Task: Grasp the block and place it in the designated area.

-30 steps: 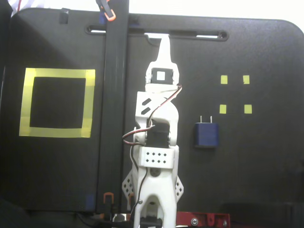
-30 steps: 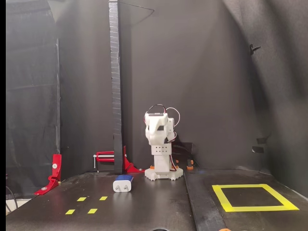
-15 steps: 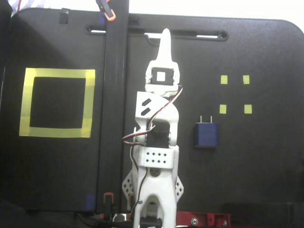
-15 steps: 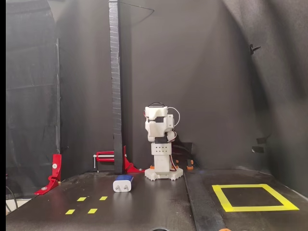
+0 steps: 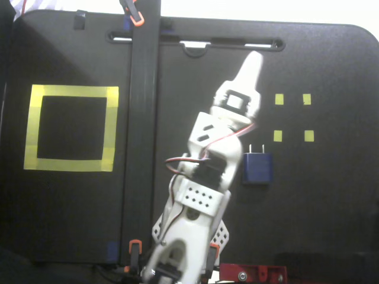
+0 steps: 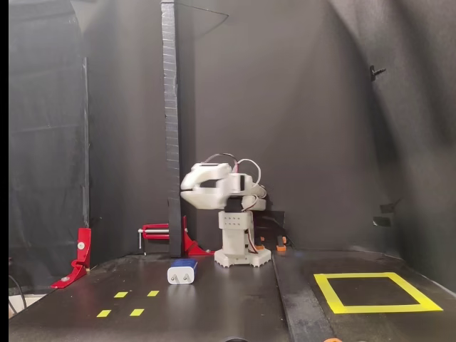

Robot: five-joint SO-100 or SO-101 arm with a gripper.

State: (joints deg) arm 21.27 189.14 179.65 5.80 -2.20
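The block point(image 5: 256, 168) lies flat on the black tabletop point(image 5: 331, 201), prongs pointing at the far edge, just below four small yellow squares point(image 5: 292, 117). The white arm point(image 5: 207, 177) leans toward it, raised above the surface; its jaws point(image 5: 251, 63) look closed to a point. The designated area point(image 5: 71, 128) sits well apart, near the opposite side edge beyond a dark strip point(image 5: 142, 136).
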